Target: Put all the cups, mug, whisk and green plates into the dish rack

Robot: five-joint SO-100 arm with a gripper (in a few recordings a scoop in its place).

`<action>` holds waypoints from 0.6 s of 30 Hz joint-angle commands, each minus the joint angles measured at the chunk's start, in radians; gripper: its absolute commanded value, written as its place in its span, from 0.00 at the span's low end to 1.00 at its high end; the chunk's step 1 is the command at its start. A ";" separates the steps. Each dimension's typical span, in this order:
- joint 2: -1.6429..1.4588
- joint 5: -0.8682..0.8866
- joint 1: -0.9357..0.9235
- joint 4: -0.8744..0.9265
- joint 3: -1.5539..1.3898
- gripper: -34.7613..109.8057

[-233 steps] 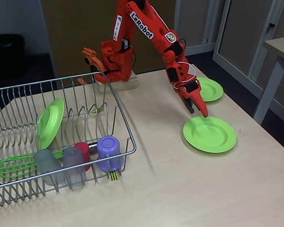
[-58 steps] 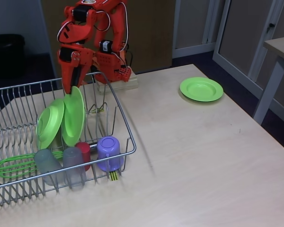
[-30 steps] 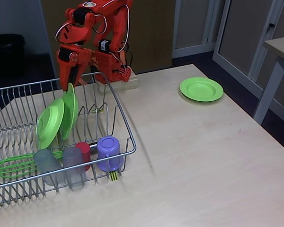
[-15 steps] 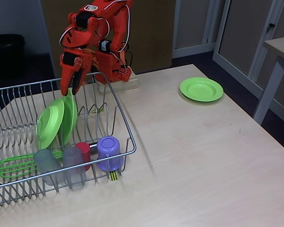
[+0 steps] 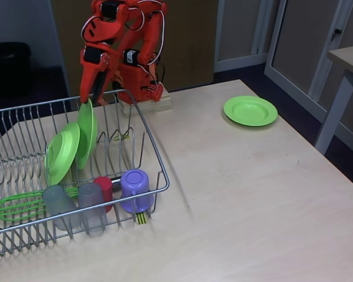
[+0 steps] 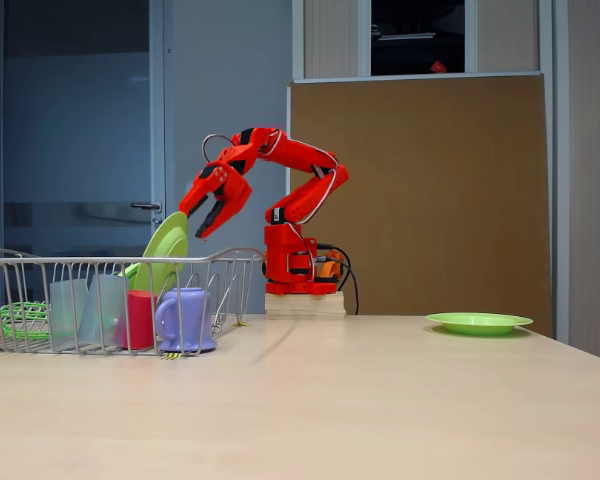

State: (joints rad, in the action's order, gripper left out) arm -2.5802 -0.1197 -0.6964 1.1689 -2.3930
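The table [image 5: 241,211] is a pale wood-look surface carrying the whole scene; in the low side fixed view [image 6: 380,400] it runs across the full width.

The dish rack [image 5: 156,158] occupies the left of the table in both fixed views [image 6: 230,262]. It is a silver wire frame with upright prongs and a yellow-black tag [image 5: 141,218] on its front edge.

The red arm [image 5: 132,35] stands on a wooden block [image 5: 146,106] behind the rack's far right corner and reaches over the rack. In the side view the gripper [image 6: 206,218] hangs just above the upper rim of the nearer plate, its jaws spread apart and gripping nothing. From the high view the gripper [image 5: 89,97] sits at that rim and contact cannot be determined.

Two green plates stand on edge among the prongs, leaning right: one plate [image 5: 86,134] directly below the gripper and a second plate [image 5: 62,153] just beside it to the left, overlapping. A third plate [image 5: 250,110] lies flat on the table, well apart to the right [image 6: 478,322].

The whisk [image 5: 12,207] lies along the rack's front left.

The purple mug [image 5: 135,189] stands inverted in the front right corner [image 6: 184,318].

Two grey cups [image 5: 57,205] [image 5: 92,207] and a red cup [image 5: 105,191] stand inverted in a row just left of the mug.
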 commanded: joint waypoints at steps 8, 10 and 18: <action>0.038 -0.025 0.018 -0.017 0.051 0.33; 0.046 -0.025 0.018 -0.025 0.046 0.34; 0.008 0.025 0.230 0.049 0.175 0.34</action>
State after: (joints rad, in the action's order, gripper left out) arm -2.5510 -0.1197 -0.5584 1.1873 -2.2841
